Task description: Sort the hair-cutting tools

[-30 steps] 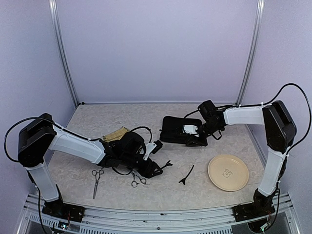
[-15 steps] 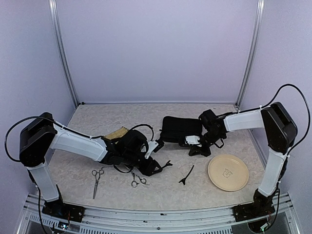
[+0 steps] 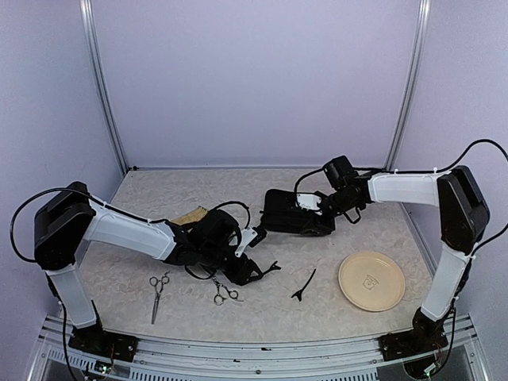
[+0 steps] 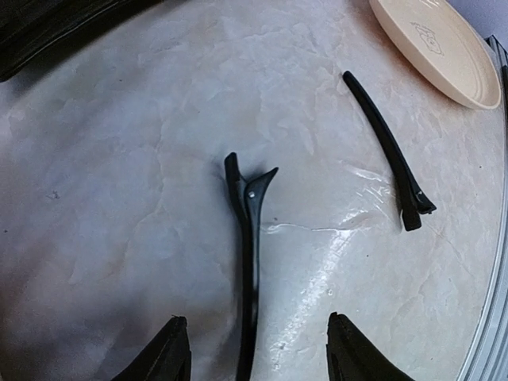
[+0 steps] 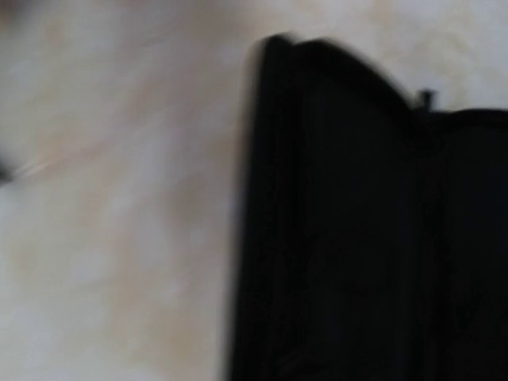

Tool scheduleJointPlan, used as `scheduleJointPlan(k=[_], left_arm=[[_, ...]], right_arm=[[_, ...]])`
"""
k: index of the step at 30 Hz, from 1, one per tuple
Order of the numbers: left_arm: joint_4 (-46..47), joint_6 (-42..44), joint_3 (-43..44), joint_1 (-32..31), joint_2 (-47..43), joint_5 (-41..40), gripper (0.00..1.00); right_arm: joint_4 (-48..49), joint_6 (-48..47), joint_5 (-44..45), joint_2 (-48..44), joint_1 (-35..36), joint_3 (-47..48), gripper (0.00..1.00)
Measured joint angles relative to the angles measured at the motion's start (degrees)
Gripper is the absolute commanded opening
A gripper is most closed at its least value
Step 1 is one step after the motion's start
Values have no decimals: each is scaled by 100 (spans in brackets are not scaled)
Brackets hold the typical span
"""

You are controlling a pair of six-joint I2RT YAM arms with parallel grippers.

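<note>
My left gripper (image 3: pixel 248 271) is low over the table and open; in the left wrist view (image 4: pixel 258 353) its fingertips (image 4: pixel 171 353) straddle the tail of a thin black hair clip (image 4: pixel 248 238), apart from it. That clip (image 3: pixel 270 267) lies just right of the gripper. The second black clip (image 3: pixel 304 284) (image 4: pixel 389 151) lies further right. Two silver scissors (image 3: pixel 157 290) (image 3: pixel 225 294) lie at the front left. My right gripper (image 3: pixel 316 208) hovers at the black zip case (image 3: pixel 290 216). The right wrist view is blurred and shows only the case (image 5: pixel 373 238), not the fingers.
A round cream plate (image 3: pixel 371 280) (image 4: pixel 432 44) lies at the front right. A woven bamboo tray (image 3: pixel 190 216) is half hidden behind my left arm. Cables trail around both wrists. Walls close the back and sides.
My right gripper dipped toward the table in front of the case, then came back up over the case's right part. My left gripper has barely moved.
</note>
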Motion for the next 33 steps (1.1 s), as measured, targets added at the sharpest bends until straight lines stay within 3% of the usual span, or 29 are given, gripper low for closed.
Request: scheduleJointPlan(k=[7,25,33], left_arm=[[0,-4,-13,136,9,127,58],[-35,59,24,114,105,173,57],[-219,201,50,-37,238,-42,57]], right_arm=[[-96,66,149,1025,-33,905,49],[-732,-151,-81,1062,-22,409,7],[-713,-197,-181,334,87,-595,6]])
